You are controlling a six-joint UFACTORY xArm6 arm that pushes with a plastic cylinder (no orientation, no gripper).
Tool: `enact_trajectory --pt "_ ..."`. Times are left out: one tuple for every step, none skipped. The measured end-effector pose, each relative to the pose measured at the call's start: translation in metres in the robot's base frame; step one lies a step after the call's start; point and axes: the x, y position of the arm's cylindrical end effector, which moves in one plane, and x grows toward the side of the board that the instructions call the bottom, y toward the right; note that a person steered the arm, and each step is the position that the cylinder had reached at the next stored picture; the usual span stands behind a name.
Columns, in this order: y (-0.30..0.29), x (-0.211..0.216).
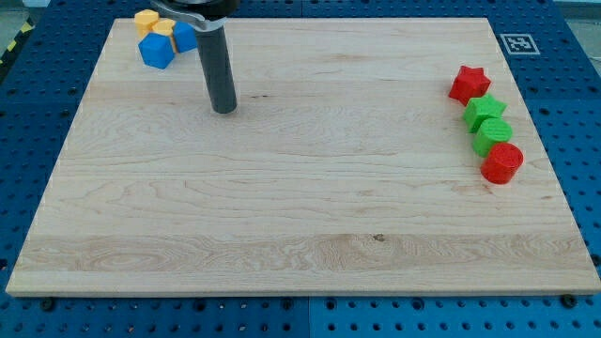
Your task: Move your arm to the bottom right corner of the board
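In the camera view, my tip (223, 110) rests on the board (300, 235) near its top left corner, the rod rising straight up and out of the view's top. It ends plain, with nothing held and no block touching it. Just beside it, toward the top left corner, sit four blocks in a tight cluster: a yellow star (146, 20), a yellow block (165, 27), a blue cube (157, 51) and a blue block (185, 38) partly hidden behind the rod. Along the right edge, well apart from my tip, runs a touching column: red star (469, 84), green star (485, 111), green block (493, 135), red cylinder (502, 162). The bottom right corner lies below that column, bare wood between it and my tip.
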Motion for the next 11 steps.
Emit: enact_trajectory --pt "0.000 -0.005" --pt "0.002 -0.023" --pt "0.027 -0.052" --pt "0.068 -0.075" --pt "0.109 -0.067" --pt "0.117 -0.048" --pt "0.130 0.016" --pt "0.181 0.105" --pt "0.258 0.174" --pt "0.338 0.188" --pt "0.350 0.185"
